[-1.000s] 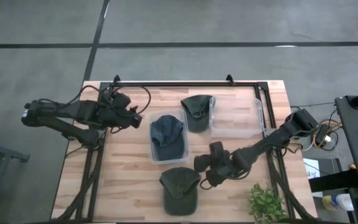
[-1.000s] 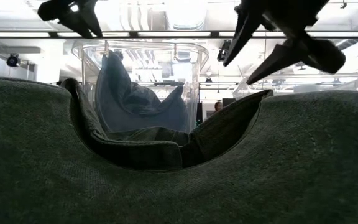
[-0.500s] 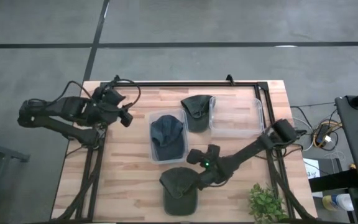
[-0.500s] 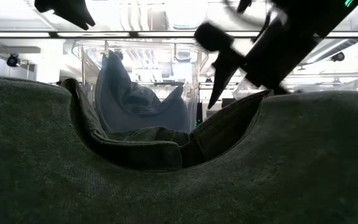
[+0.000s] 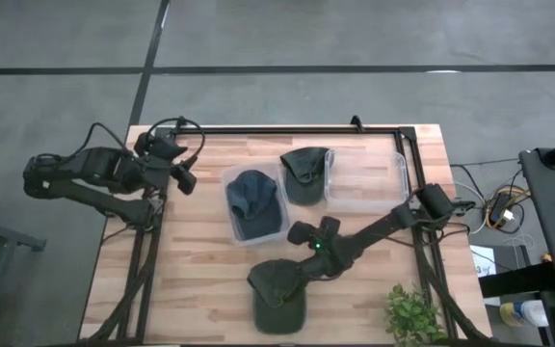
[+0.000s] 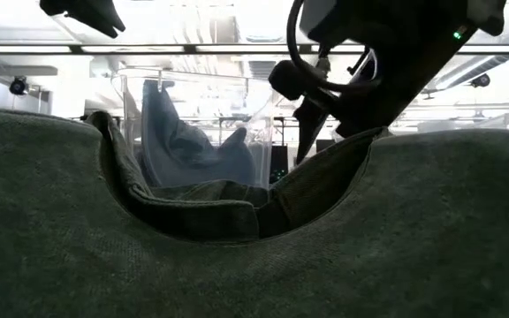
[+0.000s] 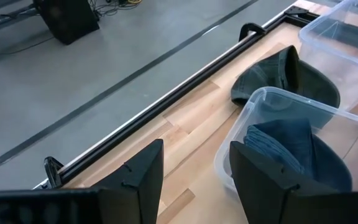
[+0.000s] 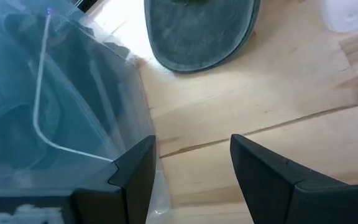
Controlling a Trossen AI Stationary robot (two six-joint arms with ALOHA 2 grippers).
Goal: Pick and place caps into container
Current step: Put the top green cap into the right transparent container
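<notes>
A clear container stands askew on the table, with a slate-blue cap inside. One olive cap lies by the near edge and fills the low view. A second olive cap lies between the two containers. My right gripper is open at the container's near right corner. My left gripper is open above the table's far left part and touches nothing. My right gripper is open, and the outer side of one finger lies against the clear container's wall at its near right corner. The fingers come from above, slanting toward the far edge. The container stands on the table, turned askew.
A second clear container stands right of the far olive cap. A small green plant sits at the near right corner. A black rail runs along the far edge. Bare wood lies at the near left.
My right gripper has swung toward the table's far edge and come against the blue-cap container. The container has slid left and toward the far edge and turned askew, and the cap inside went with it. My left gripper has drawn back toward the table's left edge.
</notes>
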